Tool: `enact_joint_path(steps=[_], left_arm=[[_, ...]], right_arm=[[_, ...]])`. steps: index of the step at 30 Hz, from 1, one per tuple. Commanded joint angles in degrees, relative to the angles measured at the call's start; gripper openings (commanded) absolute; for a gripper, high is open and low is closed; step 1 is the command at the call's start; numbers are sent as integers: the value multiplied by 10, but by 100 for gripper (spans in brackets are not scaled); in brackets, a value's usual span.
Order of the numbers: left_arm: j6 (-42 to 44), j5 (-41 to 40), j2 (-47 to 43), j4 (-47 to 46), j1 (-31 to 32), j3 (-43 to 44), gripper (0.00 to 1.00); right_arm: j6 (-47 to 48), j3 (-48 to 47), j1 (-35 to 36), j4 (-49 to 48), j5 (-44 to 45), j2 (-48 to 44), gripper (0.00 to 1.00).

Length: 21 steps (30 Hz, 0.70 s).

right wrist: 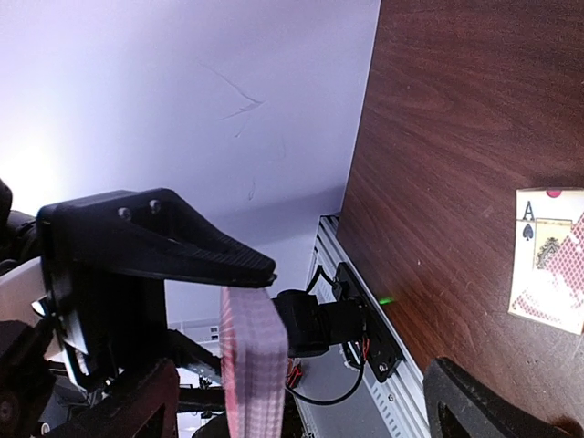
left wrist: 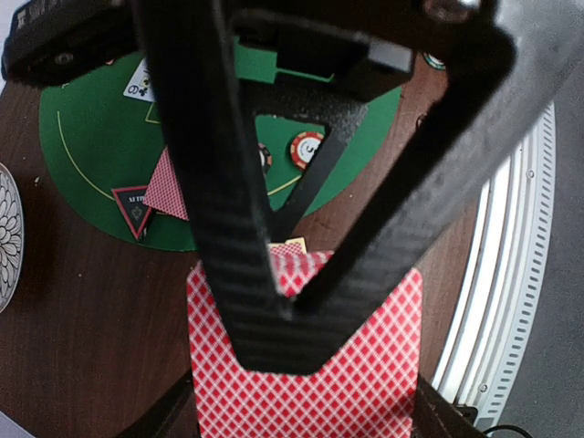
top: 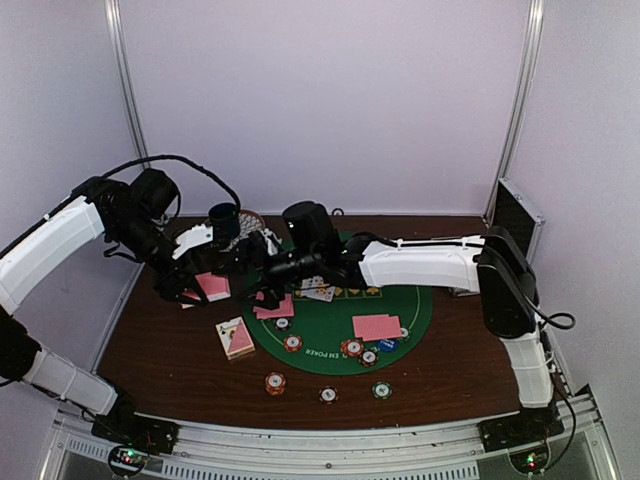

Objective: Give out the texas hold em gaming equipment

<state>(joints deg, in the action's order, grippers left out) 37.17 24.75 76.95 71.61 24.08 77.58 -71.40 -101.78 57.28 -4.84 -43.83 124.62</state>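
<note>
My left gripper (top: 207, 284) is shut on a stack of pink-backed cards (top: 214, 287), holding it above the table left of the green mat (top: 330, 325). In the left wrist view the stack (left wrist: 306, 383) sits edge to edge between my left gripper's (left wrist: 303, 412) fingers. My right gripper (top: 262, 270) is open around the stack. One of its black fingers (left wrist: 228, 182) lies across the card backs. In the right wrist view the stack (right wrist: 251, 365) stands edge-on between the right gripper's (right wrist: 315, 406) spread fingers. Striped chips (top: 352, 348), more pink cards (top: 375, 327) and a blue button (top: 388, 344) lie on the mat.
A dark blue cup (top: 224, 218) on a patterned saucer (top: 252, 222) stands behind the grippers. A card box (top: 235, 337) lies at the mat's left. Three chips (top: 328, 395) lie near the front edge. A metal case (top: 515, 215) stands back right. A black-red triangular marker (left wrist: 134, 208) lies on the mat.
</note>
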Motion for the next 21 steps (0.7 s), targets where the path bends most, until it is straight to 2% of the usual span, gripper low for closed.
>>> enact_joint_path(steps=[1, 12, 21], left_arm=[[6, 17, 0, -12, -3, 18, 0], [5, 18, 2, -12, -3, 15, 0], [6, 17, 0, -13, -3, 16, 0]], right_arm=[[-26, -39, 12, -31, -19, 30, 96], [-56, -113, 26, -42, -34, 86, 95], [-69, -126, 29, -42, -45, 111, 92]])
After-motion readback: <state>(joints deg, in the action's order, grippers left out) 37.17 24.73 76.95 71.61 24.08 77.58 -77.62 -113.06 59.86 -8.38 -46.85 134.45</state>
